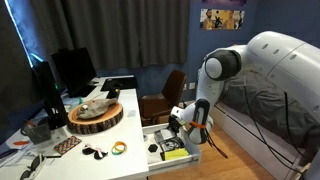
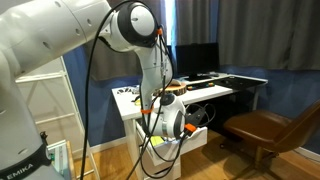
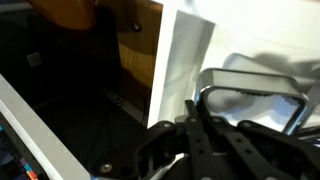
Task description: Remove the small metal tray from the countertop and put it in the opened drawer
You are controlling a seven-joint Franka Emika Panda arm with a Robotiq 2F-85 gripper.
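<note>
My gripper is shut on the rim of the small metal tray, a pale silvery tray with a dark edge that fills the right of the wrist view. In both exterior views the gripper hangs low at the desk end, just above the open white drawer. The tray shows as a small pale patch at the fingers. The white countertop lies beside the arm. The tray's near end is hidden by the fingers.
A thick round wooden slab sits on the countertop with monitors behind it. A yellow-and-black item lies in the drawer. A brown chair stands near the desk. A white panel stands close in front of the wrist camera.
</note>
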